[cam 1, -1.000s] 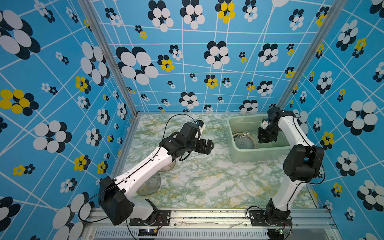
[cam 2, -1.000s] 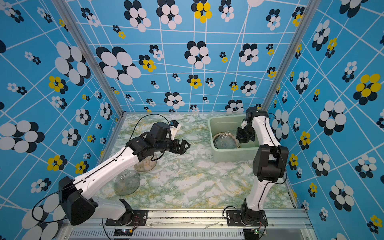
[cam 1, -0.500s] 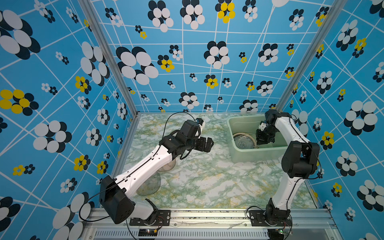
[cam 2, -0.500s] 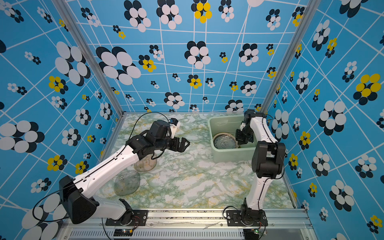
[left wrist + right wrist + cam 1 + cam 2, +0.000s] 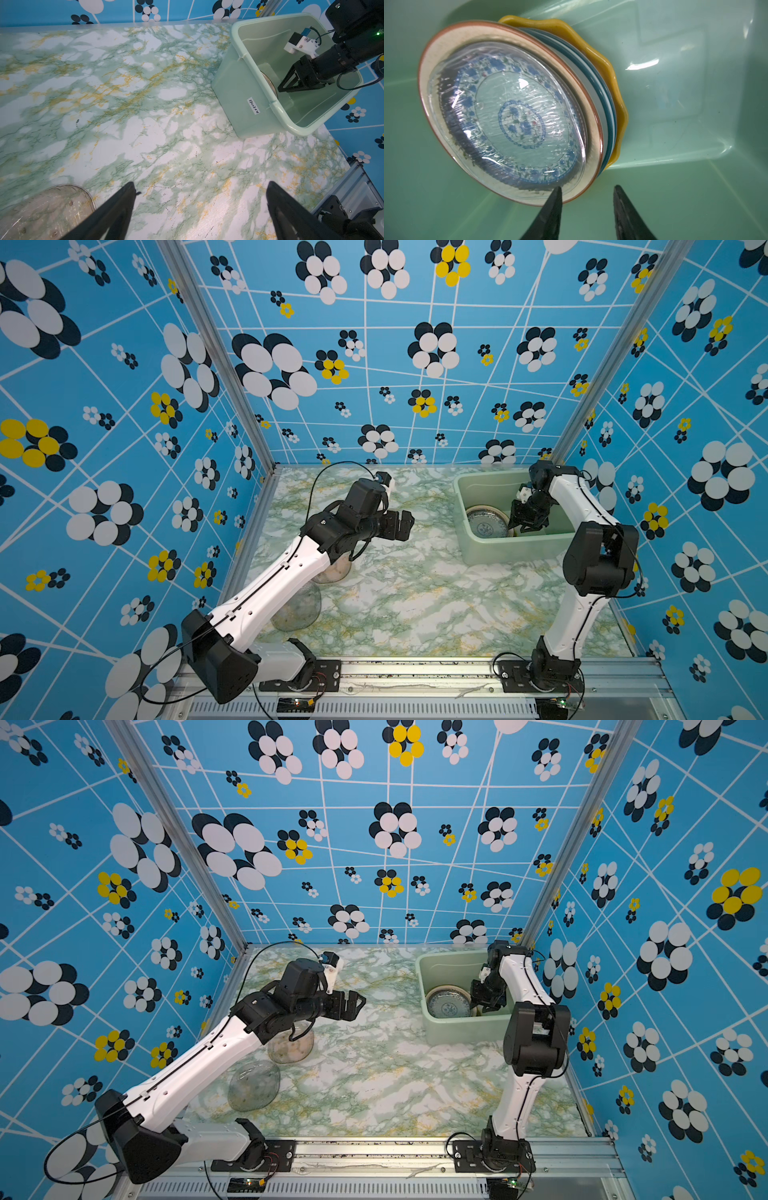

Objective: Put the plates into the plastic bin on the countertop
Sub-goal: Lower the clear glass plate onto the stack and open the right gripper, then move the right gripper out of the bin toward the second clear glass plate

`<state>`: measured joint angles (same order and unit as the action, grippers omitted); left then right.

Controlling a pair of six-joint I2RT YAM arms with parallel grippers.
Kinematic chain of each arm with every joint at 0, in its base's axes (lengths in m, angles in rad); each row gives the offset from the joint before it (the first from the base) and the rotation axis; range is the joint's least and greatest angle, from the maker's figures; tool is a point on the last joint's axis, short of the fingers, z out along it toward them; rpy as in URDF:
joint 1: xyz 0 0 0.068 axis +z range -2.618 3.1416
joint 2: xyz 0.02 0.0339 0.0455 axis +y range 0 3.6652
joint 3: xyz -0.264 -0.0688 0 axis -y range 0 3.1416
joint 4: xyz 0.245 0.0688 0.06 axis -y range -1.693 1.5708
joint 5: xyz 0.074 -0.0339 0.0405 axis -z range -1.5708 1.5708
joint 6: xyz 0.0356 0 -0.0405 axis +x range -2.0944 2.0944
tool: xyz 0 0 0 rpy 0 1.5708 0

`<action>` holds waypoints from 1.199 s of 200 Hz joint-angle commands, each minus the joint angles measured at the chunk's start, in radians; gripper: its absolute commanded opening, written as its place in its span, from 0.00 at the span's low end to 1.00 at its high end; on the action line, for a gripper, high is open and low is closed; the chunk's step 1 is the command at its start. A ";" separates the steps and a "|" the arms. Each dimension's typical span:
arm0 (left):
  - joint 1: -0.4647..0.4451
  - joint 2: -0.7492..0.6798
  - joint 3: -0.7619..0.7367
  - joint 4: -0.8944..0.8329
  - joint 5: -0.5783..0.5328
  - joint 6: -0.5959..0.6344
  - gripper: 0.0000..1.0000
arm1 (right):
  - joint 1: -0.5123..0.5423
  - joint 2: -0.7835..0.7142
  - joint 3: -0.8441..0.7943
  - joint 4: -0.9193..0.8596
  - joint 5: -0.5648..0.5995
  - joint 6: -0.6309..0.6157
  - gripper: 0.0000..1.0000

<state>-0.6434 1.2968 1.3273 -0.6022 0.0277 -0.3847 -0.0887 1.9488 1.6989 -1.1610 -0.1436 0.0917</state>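
Release looks done: right gripper [image 5: 587,188], jaws parted, sits beside the plate stack [image 5: 508,116] inside the bin [image 5: 515,549] at two o'clock; next, the wide-spread left gripper [image 5: 201,185] should reach the clear plates [image 5: 253,1085] at eight o'clock.

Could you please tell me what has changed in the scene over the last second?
The right end effector in the plastic bin has opened its jaws, letting go of the clear glass plate that now lies on the stack. The left end effector stays open above the countertop; two more plates remain by that arm.
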 commanded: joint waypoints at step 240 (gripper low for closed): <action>0.082 -0.692 0.020 -0.769 -0.361 -0.358 0.99 | 1.280 0.218 -0.033 1.123 -0.069 1.289 0.58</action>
<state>-0.5690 0.5999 1.3510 -1.3239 -0.3515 -0.6994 1.1896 2.1201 1.6100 -0.1520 -0.1535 1.2419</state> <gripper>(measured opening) 0.992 0.578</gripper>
